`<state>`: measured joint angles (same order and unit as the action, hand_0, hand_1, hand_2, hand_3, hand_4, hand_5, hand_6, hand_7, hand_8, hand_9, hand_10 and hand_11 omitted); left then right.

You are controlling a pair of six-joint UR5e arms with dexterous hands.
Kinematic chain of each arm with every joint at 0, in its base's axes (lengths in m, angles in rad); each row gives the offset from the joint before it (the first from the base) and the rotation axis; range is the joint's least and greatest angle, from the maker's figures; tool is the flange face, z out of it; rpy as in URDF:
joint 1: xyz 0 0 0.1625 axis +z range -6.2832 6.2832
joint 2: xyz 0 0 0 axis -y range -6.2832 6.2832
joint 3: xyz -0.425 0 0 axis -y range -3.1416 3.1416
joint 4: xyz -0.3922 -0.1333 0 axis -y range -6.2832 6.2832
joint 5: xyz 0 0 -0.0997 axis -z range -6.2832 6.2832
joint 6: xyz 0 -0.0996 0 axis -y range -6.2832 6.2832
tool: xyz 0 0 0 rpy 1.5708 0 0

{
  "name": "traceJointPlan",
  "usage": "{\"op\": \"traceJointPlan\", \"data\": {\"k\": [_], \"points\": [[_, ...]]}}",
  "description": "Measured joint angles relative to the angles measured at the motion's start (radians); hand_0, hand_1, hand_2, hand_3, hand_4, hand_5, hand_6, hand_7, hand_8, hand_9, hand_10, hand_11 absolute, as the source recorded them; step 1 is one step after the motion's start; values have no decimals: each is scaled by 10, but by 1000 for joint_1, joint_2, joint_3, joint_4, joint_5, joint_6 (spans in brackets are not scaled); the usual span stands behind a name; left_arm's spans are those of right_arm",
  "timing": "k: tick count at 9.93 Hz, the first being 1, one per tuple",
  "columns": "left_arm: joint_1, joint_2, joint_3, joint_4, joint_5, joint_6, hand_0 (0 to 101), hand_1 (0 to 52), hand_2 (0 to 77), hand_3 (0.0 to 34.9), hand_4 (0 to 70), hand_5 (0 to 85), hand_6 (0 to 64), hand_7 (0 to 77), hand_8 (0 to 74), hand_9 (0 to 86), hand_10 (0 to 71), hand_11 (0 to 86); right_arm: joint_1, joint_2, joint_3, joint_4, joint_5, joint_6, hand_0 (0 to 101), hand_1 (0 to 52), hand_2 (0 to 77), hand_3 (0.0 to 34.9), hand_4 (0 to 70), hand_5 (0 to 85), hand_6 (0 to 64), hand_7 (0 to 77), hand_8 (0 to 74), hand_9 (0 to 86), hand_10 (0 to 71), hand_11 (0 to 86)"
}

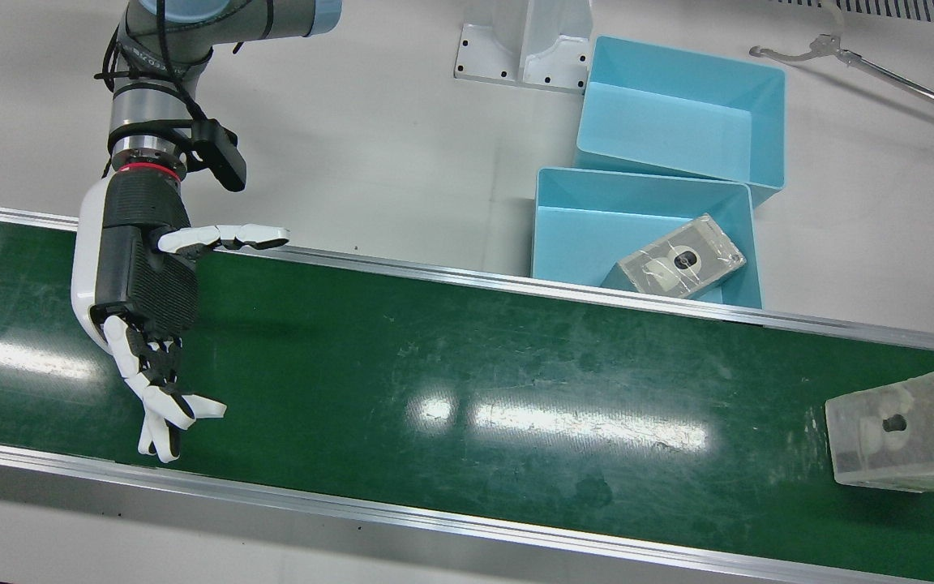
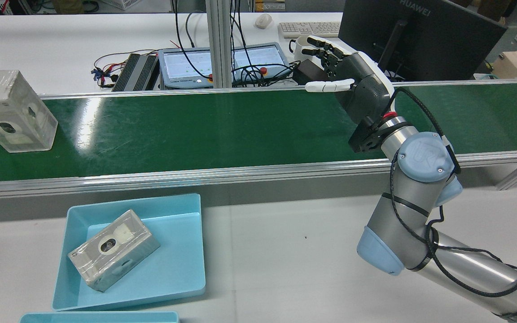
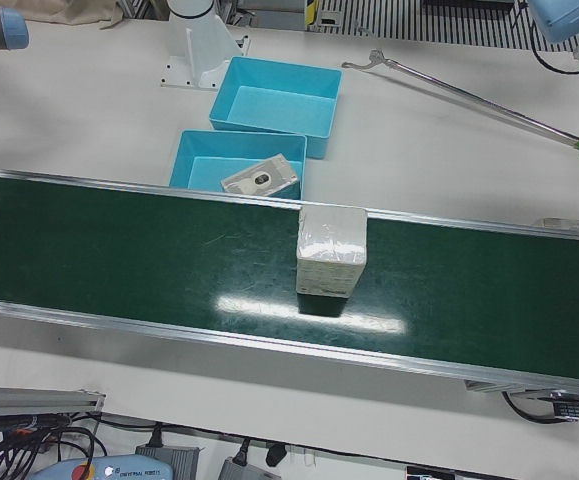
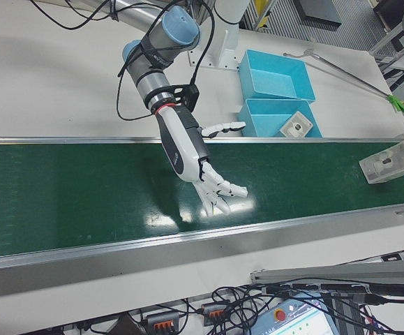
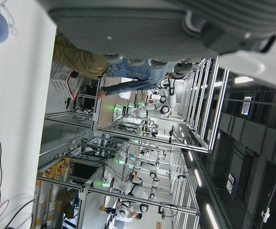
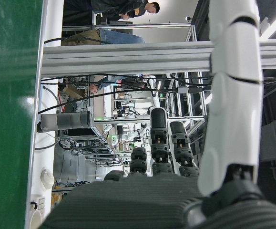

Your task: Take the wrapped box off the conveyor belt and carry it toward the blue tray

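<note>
Front view, right hand (image 1: 147, 300): it hangs over the green conveyor belt (image 1: 451, 389) with the fingers spread wide apart, holding nothing and touching nothing.
Front view, wrapped box (image 1: 909, 438): it stands on the belt at the far end from the right hand, partly cut by the edge of the view.
Front view, blue tray (image 1: 564, 235): it sits on the white desk (image 1: 370, 138) just beside the belt's rail; a second wrapped box (image 1: 682, 259) lies tilted inside it.
Front view, second blue tray (image 1: 682, 122): it touches the first tray on the side away from the belt, with nothing in it.
Rear view, right hand (image 2: 352, 74): open, thumb pointing sideways, above the belt's far rail.
Rear view, wrapped box (image 2: 11, 112): on the belt, well apart from the hand.
Left-front view, wrapped box (image 3: 331, 250): upright on the belt, near the tray (image 3: 194, 160) that holds the other box.
Right-front view, right hand (image 4: 195, 164): fingers stretched over the belt, empty.
Left hand view, left hand (image 5: 176, 24): only a dark edge of it shows; I cannot tell how far it is open.
Right hand view, fingers (image 6: 235, 95): extended, holding nothing.
</note>
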<state>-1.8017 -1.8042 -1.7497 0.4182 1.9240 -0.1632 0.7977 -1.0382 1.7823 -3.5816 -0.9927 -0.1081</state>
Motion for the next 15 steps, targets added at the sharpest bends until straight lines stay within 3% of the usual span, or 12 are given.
{"op": "traceJointPlan", "data": {"k": [8,9,15], "points": [[0,0,0,0,0,0,0,0,5,0,5,11,5,5,5,0,0,0,-31,7,-6,3,2,2,474,131,93,0,153,153,114,262,60,93,0,11],[0,0,0,0,0,0,0,0,5,0,5,11,0,5,5,5,5,5,-32,7,-5,3,2,2,474,131,93,0,153,153,87,262,60,93,0,11],[0,0,0,0,0,0,0,0,5,0,5,11,0,5,5,0,0,0,-37,8,-8,3,2,1,473,131,93,0,153,153,104,262,60,93,0,11]]}}
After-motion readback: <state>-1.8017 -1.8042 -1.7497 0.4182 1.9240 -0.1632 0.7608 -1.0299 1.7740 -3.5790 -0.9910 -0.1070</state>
